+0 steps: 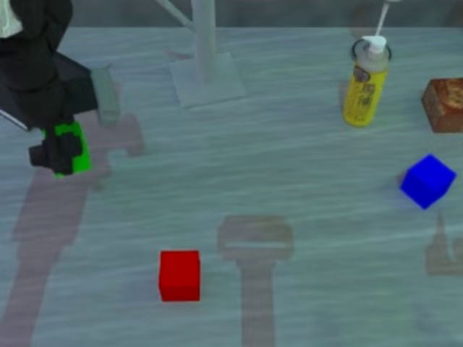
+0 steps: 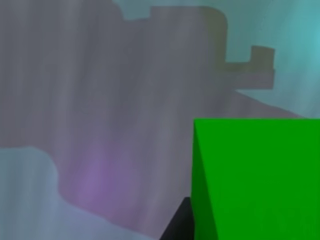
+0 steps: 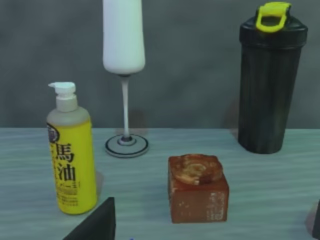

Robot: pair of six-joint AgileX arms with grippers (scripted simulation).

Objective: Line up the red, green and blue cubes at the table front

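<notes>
Three cubes sit well apart on the bench (image 1: 289,159). Over at the left side, the left pincer (image 1: 61,153) is pinching the green cube (image 1: 72,144), which shows between its dark fingers; from the left wrist camera the green cube (image 2: 255,180) fills the near corner, with the arm's shadow spread on the bench beneath it. Toward the front, left of the middle, the red cube (image 1: 179,275) rests alone on the surface. Far over at the right edge lies the blue cube (image 1: 428,181), turned a little askew. Behind it stand a yellow pump bottle (image 1: 365,90) and a brown rusty block (image 1: 445,105). As for the right pincer, I cannot tell how it is set.
</notes>
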